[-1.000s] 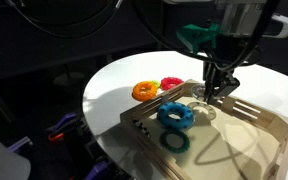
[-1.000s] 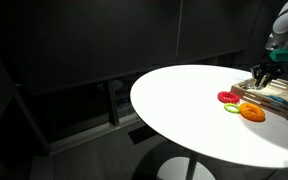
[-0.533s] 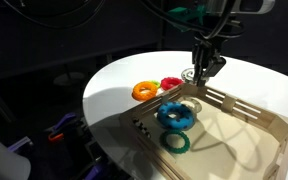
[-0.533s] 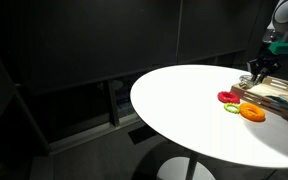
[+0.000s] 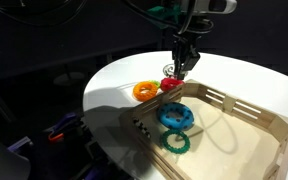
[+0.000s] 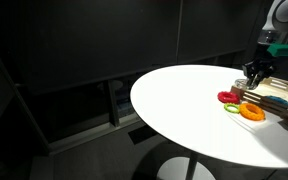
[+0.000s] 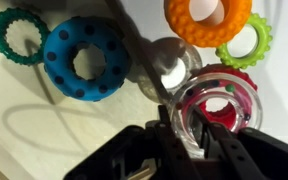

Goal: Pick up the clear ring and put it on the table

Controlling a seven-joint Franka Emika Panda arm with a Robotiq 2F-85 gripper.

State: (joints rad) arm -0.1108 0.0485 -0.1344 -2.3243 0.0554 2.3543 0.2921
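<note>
My gripper point(image 5: 181, 68) is shut on the clear ring point(image 7: 184, 135), a glassy ring with small coloured dots. It holds the ring just above the red ring point(image 5: 171, 84) on the white table point(image 5: 246, 75), outside the wooden tray point(image 5: 246, 112). In the wrist view the red ring point(image 7: 216, 107) shows through the clear ring between the jaws point(image 7: 189, 128). In an exterior view the gripper point(image 6: 252, 75) hangs over the red ring point(image 6: 228, 97) near the table's point(image 6: 184, 100) far side.
An orange ring point(image 5: 144, 91) point(image 7: 208, 18) and a lime green ring point(image 7: 246, 42) lie on the table by the red ring. A blue ring point(image 5: 175, 115) point(image 7: 84, 62) and a dark green ring point(image 5: 174, 141) point(image 7: 19, 35) lie in the tray.
My gripper has lifted out of the tray with the clear ring and moved over the tray wall to above the red ring on the table.
</note>
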